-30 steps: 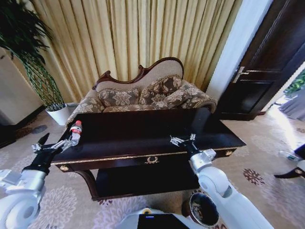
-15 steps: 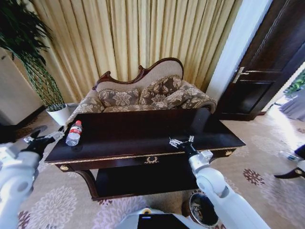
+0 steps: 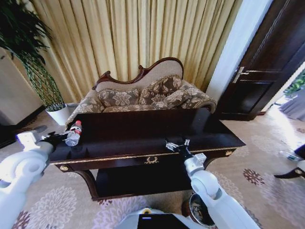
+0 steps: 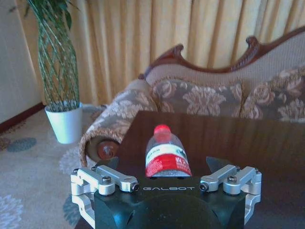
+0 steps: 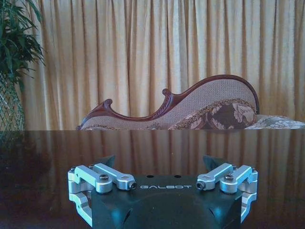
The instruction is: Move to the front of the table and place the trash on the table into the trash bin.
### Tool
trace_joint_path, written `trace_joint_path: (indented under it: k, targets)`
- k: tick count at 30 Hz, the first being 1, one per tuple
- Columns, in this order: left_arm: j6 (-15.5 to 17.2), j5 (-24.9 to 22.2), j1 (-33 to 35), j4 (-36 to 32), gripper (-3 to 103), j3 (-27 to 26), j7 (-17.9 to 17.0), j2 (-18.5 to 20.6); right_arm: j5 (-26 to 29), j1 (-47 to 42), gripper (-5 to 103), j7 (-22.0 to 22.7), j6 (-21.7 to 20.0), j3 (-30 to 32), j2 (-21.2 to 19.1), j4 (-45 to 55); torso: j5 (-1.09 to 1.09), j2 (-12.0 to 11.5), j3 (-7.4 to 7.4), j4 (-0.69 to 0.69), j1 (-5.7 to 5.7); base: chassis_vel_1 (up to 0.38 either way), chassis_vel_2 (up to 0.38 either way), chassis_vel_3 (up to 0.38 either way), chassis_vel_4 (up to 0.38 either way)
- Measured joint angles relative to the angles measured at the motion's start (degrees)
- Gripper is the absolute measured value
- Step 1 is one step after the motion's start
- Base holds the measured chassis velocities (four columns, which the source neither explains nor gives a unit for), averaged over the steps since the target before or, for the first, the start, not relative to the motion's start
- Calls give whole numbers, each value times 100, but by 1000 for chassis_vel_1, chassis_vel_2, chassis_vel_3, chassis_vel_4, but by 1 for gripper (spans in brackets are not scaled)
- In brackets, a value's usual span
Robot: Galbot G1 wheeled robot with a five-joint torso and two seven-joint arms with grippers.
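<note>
The bottle point(image 3: 73, 133) (red cap, red-white label) stands at nine o'clock on the dark tabletop point(image 3: 143, 131). The left pincer point(image 4: 164, 174) is wide open around its middle, not closed. The right pincer point(image 3: 175, 144) hovers open at five o'clock. The trash bin point(image 3: 201, 210) sits below.

I see the counter point(image 3: 143, 129) as dark polished wood, glossy enough to mirror the curtains, with gold metal trim. The bottle point(image 4: 165, 153) is clear smooth plastic with a red cap and paper-like label. My left pincer point(image 4: 167, 179) has matt black casing and bare silvery metal links. The sofa point(image 3: 143, 95) is woven patterned cloth with carved varnished wood.
</note>
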Motion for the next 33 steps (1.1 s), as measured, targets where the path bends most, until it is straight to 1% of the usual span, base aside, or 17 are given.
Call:
trace_joint_path:
  k: [2, 4, 8, 12, 17, 18, 19, 20, 21, 22, 23, 26, 27, 29, 30, 32, 33]
  targets:
    - [41, -34, -87, 73, 100, 117, -20, 67, -1, 5, 100, 0, 3, 2, 5, -11, -1, 0, 0, 0, 0, 0, 0, 0, 0]
    - [159, -219, -269, 145, 100, 313, -210, 179, -2, 12, 100, 0, 14, 16, 23, -30, 0, 0, 0, 0, 0, 0, 0, 0, 0]
    - [295, -373, -391, 176, 100, 420, -339, 230, -16, 13, 100, -1, 34, 17, 37, -52, 0, 0, 0, -1, 0, 0, 0, 0, 0]
    - [488, -632, -574, 200, 100, 601, -639, 265, -42, 9, 100, -6, 82, 17, 76, -95, 0, 0, 0, -1, 0, 0, 0, 0, 0]
    - [522, -866, -607, 173, 101, 626, -877, 223, -44, 10, 100, -8, 98, 17, 70, -128, 0, 0, 0, 0, 0, 0, 0, 0, 0]
    - [522, -943, -607, 164, 97, 626, -955, 200, -44, 15, 100, -7, 103, 17, 64, -138, 0, 0, 0, 0, 0, 0, 0, 0, 0]
    - [522, -943, -607, 164, 97, 626, -955, 200, -44, 15, 100, -7, 103, 17, 64, -138, 0, 0, 0, 0, 0, 0, 0, 0, 0]
    - [522, -1060, -603, 158, 93, 614, -1040, 177, -41, 21, 100, -7, 108, 16, 59, -148, 0, 0, 0, 0, 0, 0, 0, 0, 0]
    - [522, -1060, -603, 158, 93, 614, -1040, 177, -41, 21, 100, -7, 108, 16, 59, -148, 0, 0, 0, 0, 0, 0, 0, 0, 0]
    - [522, -1161, -595, 151, 88, 599, -1126, 159, -35, 24, 100, -7, 109, 12, 55, -152, 1, 0, 0, 0, 0, 0, 0, 0, 0]
    - [522, -1161, -595, 151, 88, 599, -1126, 159, -35, 24, 100, -7, 109, 12, 55, -152, 1, 0, 0, 0, 0, 0, 0, 0, 0]
    - [521, -1351, -555, 139, 71, 544, -1224, 115, -18, 33, 100, -8, 109, -2, 50, -154, 0, 0, 0, 0, 0, 0, 0, 0, 0]
    - [521, -1351, -555, 139, 71, 544, -1224, 115, -18, 33, 100, -8, 109, -2, 50, -154, 0, 0, 0, 0, 0, 0, 0, 0, 0]
    - [512, -1462, -520, 117, 60, 493, -1254, 91, -4, 35, 100, -10, 111, -3, 50, -153, 2, 0, -1, 0, 0, 0, 0, 0, 0]
    - [512, -1462, -520, 117, 60, 493, -1254, 91, -4, 35, 100, -10, 111, -3, 50, -153, 2, 0, -1, 0, 0, 0, 0, 0, 0]
    - [508, -1489, -488, 91, 52, 460, -1254, 81, 2, 32, 100, -11, 118, -3, 50, -153, 2, 0, -1, 0, 0, 0, 0, 0, 0]
    - [508, -1489, -488, 91, 52, 460, -1254, 81, 2, 32, 100, -11, 118, -3, 50, -153, 2, 0, -1, 0, 0, 0, 0, 0, 0]
